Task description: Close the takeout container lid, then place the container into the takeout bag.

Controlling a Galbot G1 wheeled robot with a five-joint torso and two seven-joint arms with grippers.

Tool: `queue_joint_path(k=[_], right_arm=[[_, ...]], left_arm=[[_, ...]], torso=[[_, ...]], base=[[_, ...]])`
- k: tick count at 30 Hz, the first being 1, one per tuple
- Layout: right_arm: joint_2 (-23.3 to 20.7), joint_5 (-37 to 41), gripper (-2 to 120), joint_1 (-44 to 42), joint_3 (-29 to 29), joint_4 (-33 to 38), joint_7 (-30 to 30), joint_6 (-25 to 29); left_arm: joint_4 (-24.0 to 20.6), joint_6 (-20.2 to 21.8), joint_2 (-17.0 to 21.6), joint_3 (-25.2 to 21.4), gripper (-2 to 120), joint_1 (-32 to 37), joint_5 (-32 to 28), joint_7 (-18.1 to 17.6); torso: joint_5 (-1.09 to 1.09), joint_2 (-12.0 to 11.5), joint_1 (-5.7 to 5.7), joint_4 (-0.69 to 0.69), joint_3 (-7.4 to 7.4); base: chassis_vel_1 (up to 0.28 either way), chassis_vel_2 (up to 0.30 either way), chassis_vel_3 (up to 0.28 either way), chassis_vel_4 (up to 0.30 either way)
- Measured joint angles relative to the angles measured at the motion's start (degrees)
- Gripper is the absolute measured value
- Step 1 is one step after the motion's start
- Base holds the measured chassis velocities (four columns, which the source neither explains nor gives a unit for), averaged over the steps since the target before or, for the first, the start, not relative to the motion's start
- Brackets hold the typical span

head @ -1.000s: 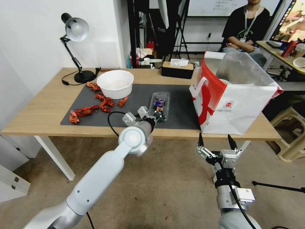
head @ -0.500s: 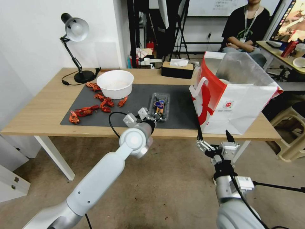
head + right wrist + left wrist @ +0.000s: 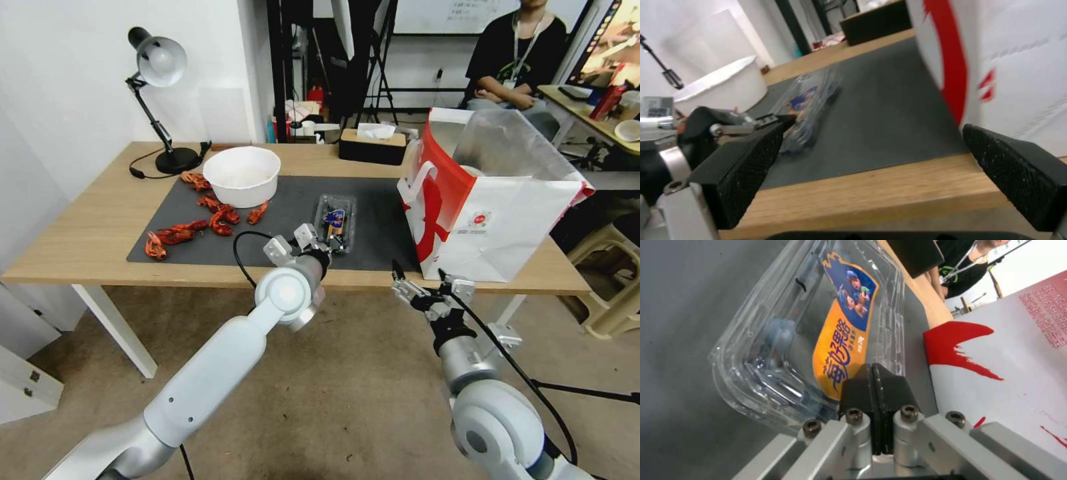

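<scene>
the takeout container [image 3: 335, 223] lies on the dark mat [image 3: 373, 207] on the tabletop [image 3: 93, 233], its lid [image 3: 844, 340] apparently down; bagging remains. the left tool [image 3: 874, 380], pads together, touches its near end. the right tool [image 3: 419, 281] hovers spread apart below the takeout bag [image 3: 493, 220]

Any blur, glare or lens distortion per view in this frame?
Head view: wide-angle bowing toward the edges, the large white and red paper bag sharp. Left wrist view: crisp, with soft reflections on the small clear plastic clamshell container. Right wrist view: somewhat soft beyond the sharp fingers, the container mildly blurred on the dark grey mat.
</scene>
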Motion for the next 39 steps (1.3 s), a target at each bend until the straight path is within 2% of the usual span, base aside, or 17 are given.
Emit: queue_joint_path(k=[8,12,18,25,39], right_arm=[[-0.70,10.76,100,8.48,-2.43,-3.74,1.25,-1.60],[-0.73,16.47,100,15.52,-4.29,-7.47,2.36,-2.64],[-0.14,19.30,100,19.82,-5.83,-9.91,3.24,-3.41],[2.71,24.63,100,27.89,-9.29,-17.18,5.09,-4.38],[7.49,29.58,100,35.61,-12.30,-26.19,6.81,-5.50]], left_arm=[[-0.09,-0.11,0.20,0.05,0,-0.03,0.43,0.03],[-0.17,-0.14,0.40,-0.01,0,0.04,0.49,0.04],[-0.27,-0.17,0.45,-0.01,0,0.13,0.62,0.04],[-0.23,-0.19,0.46,-0.02,0,0.07,0.76,0.04],[-0.20,-0.21,0.47,0.09,0,0.18,1.10,0.04]], torso=[[0.00,0.00,0.00,0.00,0.00],[0.00,-0.02,0.00,0.01,0.00],[0.00,-0.02,0.00,0.01,0.00],[0.00,-0.02,-0.01,0.00,0.00],[0.00,-0.01,-0.01,0.00,0.00]], base=[[0.000,0.000,0.000,0.000],[0.000,0.000,0.000,0.000],[0.000,0.000,0.000,0.000],[0.000,0.000,0.000,0.000],[0.000,0.000,0.000,0.000]])
